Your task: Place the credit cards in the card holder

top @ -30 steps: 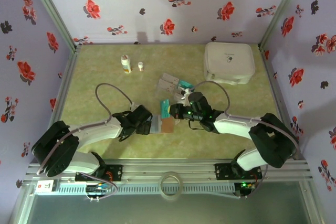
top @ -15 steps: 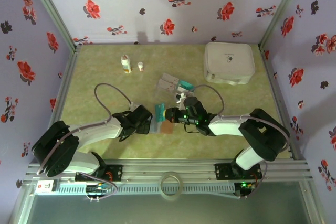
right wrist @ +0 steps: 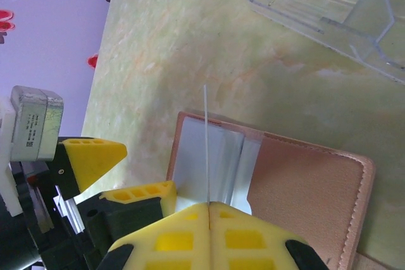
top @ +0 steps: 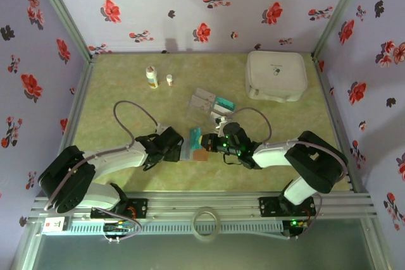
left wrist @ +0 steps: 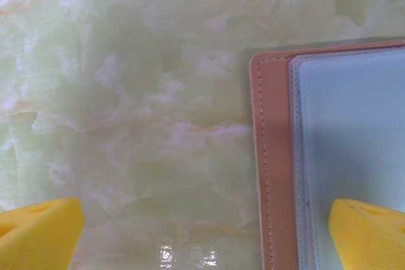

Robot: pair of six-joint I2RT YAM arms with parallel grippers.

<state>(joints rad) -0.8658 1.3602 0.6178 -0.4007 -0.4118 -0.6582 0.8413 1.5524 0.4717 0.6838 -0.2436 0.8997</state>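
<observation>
At the left of the pale green marbled bench point(left wrist: 126, 93), my left gripper point(left wrist: 202, 235) is spread wide and holds nothing. One yellow foam-like fingertip point(left wrist: 39, 232) hangs over bare bench. The other is above the holder's pale panel. Whether it presses down, I cannot tell.

Just right of it is a flat pinkish-brown leather-like card holder point(left wrist: 271, 156), lying open on the bench. It has a stitched rim, a rounded corner and a matte grain. Its inner pocket panel point(left wrist: 354, 124) is smooth silver-grey, faintly glossy and layered in steps.

Over that panel is a thin flat teal-green credit card point(right wrist: 206, 131). From my right wrist it reads as a bare pale line, edge-on. The teal face shows from above. It is tilted, with its far end reaching toward the holder's far rim.

My right gripper point(right wrist: 207, 210) is closed narrow on the card's near end, with a yellow pad flush on either side.

Key relation: the pocket lies just below and ahead of the card, whose long axis runs roughly along the panel's step line. My right arm carries the card. My left sits at the holder's left edge, placed to pin it. I judge the card must tip flatter and slide under a pocket lip. The card is stiff, the panel slick and the holder light, so it is likely to skate unless pinned.

Further right is a clear hard plastic compartmented tray point(right wrist: 316, 11), near the holder. A large white rounded case point(top: 276, 75) sits well apart.
</observation>
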